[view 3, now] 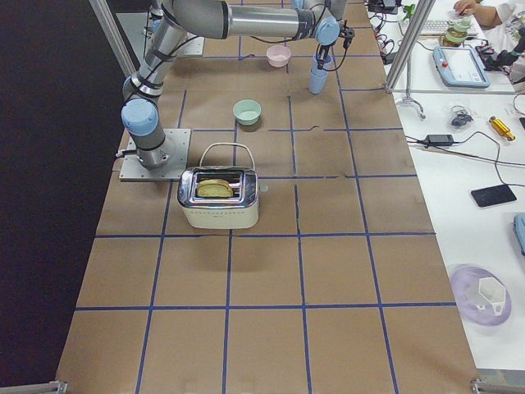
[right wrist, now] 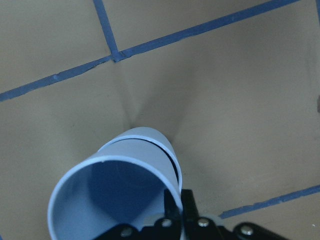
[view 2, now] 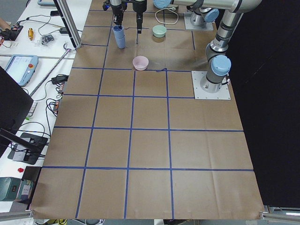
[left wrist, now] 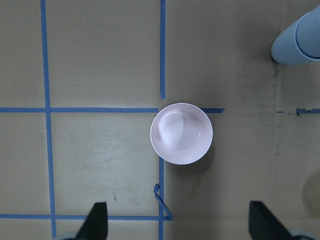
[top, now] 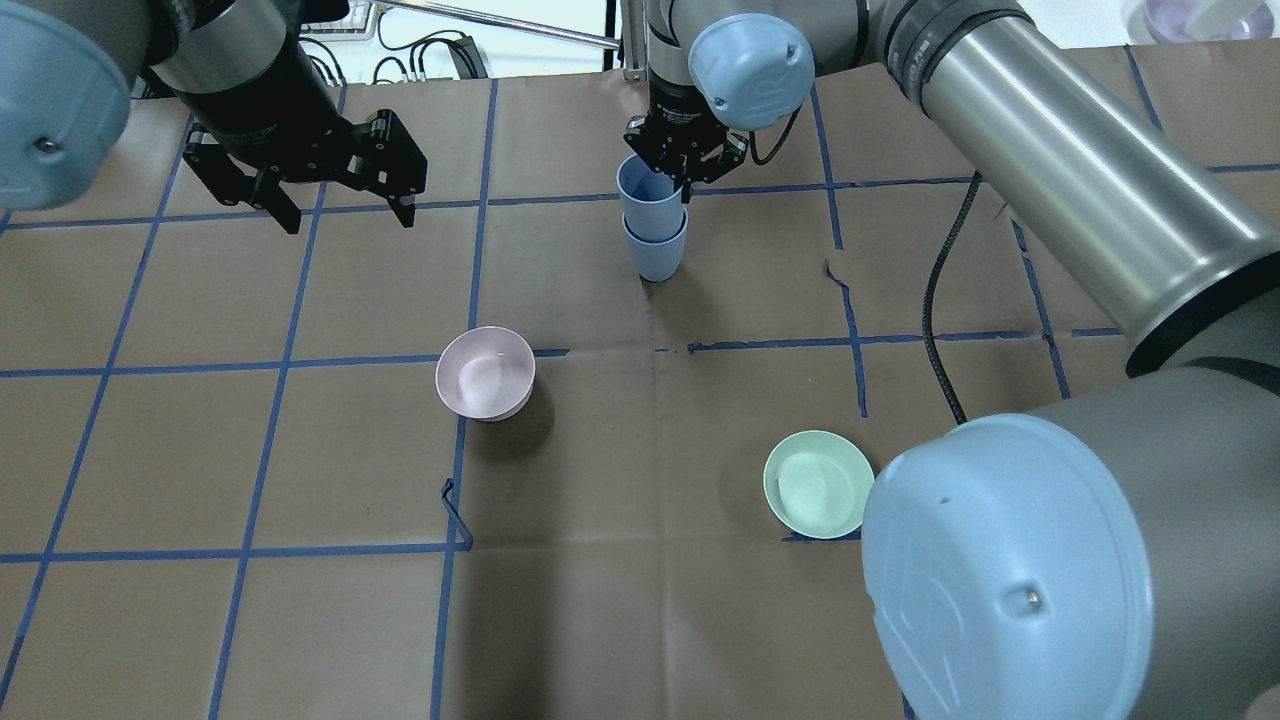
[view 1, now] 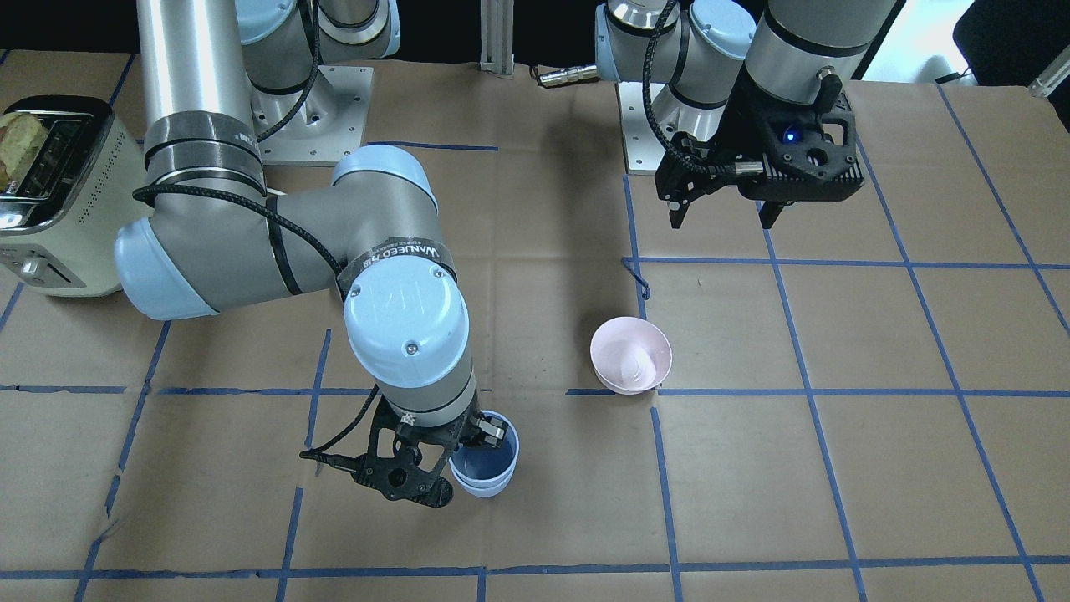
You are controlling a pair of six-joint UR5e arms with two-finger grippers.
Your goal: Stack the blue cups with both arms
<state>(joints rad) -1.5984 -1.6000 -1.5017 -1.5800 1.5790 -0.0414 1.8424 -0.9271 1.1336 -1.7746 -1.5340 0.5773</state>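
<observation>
Two blue cups stand nested in the overhead view, the upper cup (top: 648, 192) inside the lower cup (top: 656, 255), which rests on the table. They also show in the front view (view 1: 485, 464) and the right wrist view (right wrist: 112, 192). My right gripper (top: 682, 178) is shut on the upper cup's rim, one finger inside and one outside, as its fingers (right wrist: 176, 220) show. My left gripper (top: 348, 220) is open and empty, held above the table far to the left of the cups. In the left wrist view its fingertips (left wrist: 97, 220) stand wide apart.
A pale pink bowl (top: 486, 373) sits mid-table, below my left wrist camera (left wrist: 181, 133). A mint-green bowl (top: 818, 483) sits near my right arm's elbow. A toaster (view 1: 50, 192) with bread stands by the right arm's base. Blue tape lines grid the brown table.
</observation>
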